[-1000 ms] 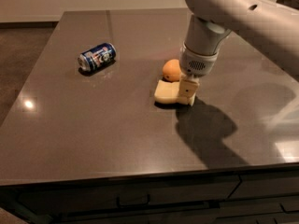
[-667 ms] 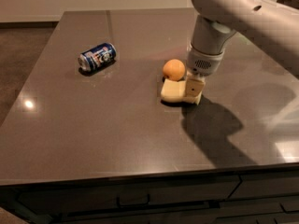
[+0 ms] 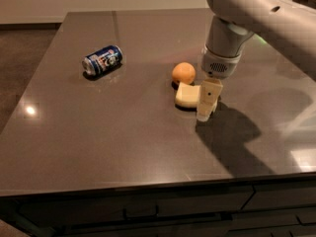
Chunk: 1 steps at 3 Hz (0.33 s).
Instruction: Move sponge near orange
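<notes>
Glossy dark countertop (image 3: 98,147) throwing back lamp glare, soda can (image 3: 102,60) gleaming metallic, orange (image 3: 183,73) smooth, sponge (image 3: 186,95) matt foam. The matt cream plastic gripper (image 3: 204,113) sits at the sponge's right edge.

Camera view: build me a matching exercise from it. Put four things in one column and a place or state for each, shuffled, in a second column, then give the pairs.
Things:
1. soda can
2. orange
3. sponge
4. pincer

Places and states:
A. pale yellow block, just in front of the round fruit
B. lying on its side, apart at the left of the view
C. pointing down at the block's right edge
D. round, just behind the block

Pairs: 1-B, 2-D, 3-A, 4-C.
</notes>
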### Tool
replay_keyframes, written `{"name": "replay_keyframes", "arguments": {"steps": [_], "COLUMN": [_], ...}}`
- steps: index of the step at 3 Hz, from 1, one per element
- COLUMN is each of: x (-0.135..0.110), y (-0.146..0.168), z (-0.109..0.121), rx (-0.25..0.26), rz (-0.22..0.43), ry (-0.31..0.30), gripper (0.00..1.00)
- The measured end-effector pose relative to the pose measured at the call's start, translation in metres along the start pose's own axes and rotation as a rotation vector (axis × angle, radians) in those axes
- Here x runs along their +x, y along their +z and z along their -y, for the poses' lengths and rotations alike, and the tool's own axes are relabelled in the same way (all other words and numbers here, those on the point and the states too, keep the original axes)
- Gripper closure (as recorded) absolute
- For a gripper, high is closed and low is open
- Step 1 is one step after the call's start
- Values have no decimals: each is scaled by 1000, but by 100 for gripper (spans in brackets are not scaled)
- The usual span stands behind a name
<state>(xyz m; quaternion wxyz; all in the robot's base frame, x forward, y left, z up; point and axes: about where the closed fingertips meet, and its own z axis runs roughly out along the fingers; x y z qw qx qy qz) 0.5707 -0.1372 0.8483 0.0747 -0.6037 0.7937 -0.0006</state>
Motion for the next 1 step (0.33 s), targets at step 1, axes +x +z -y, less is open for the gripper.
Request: {"name": "replay_keyframes", "arguments": {"steps": [1], "x": [0], "y": [0], "z": [0], "rx": [0], "rz": [0], "ry": [0], "gripper": [0]}}
